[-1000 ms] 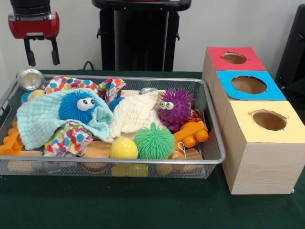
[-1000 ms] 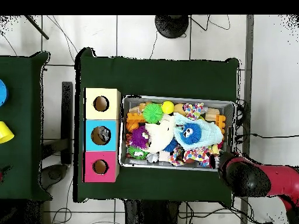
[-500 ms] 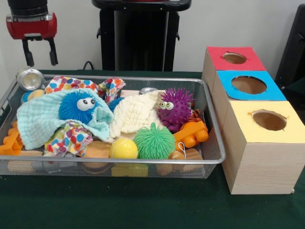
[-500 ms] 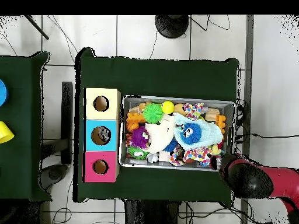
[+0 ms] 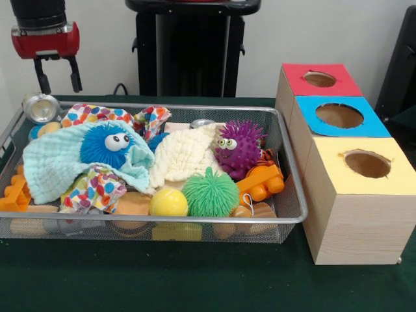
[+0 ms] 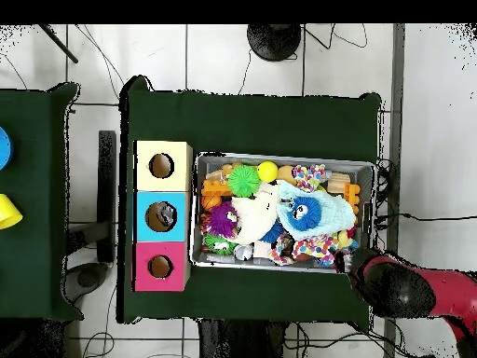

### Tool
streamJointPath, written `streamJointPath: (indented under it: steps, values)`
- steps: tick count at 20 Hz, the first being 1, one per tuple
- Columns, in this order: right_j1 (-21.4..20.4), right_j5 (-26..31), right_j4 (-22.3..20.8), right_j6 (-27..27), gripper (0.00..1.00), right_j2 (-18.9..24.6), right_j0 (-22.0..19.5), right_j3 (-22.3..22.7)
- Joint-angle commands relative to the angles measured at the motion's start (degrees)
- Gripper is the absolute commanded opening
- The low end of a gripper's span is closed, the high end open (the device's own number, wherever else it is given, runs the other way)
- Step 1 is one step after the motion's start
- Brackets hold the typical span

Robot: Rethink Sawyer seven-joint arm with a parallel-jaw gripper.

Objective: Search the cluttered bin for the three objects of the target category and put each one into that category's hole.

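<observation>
The red-and-black gripper [image 5: 58,75] is hanging empty above the far left corner of the wire bin [image 5: 294,195], its fingers spread apart; the purple spiky toy [image 5: 239,147], green spiky ball [image 5: 210,192] and blue fuzzy toy [image 5: 107,144] are lying among cloths; the three-hole box [image 5: 354,195] is standing just beside.

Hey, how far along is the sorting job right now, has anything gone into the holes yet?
Sorting looks begun, but the wire bin is full, with the purple spiky toy, green spiky ball and blue fuzzy toy inside. Something shows in the blue box hole from overhead, but I cannot identify it. The gripper hangs open and empty above the bin's corner. Some picking appears done.
</observation>
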Motion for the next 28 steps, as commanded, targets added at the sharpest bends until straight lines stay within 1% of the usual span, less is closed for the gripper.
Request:
streamJointPath:
  steps: [1,3,5,13,18,21,22,28]
  values:
    - [6.3,-3.9,-6.0,-8.0,1.00,-1.3,0.3,-2.2]
    - [7.6,-4.6,-7.0,-7.8,1.00,-1.7,0.5,-3.0]
    - [8.1,-4.7,-7.3,-7.6,1.00,-1.7,0.6,-3.3]
    - [8.0,-4.3,-7.6,-7.2,1.00,-1.0,0.2,-3.1]
    - [5.7,-2.9,-6.2,-6.8,1.00,0.0,0.2,-1.8]
    - [3.8,-1.2,-4.3,-6.7,1.00,0.8,0.6,-1.4]
    - [2.4,-0.8,-3.5,-6.9,1.00,1.3,0.0,-0.2]
    - [-2.2,2.4,0.9,-8.2,1.00,3.1,-0.5,1.5]
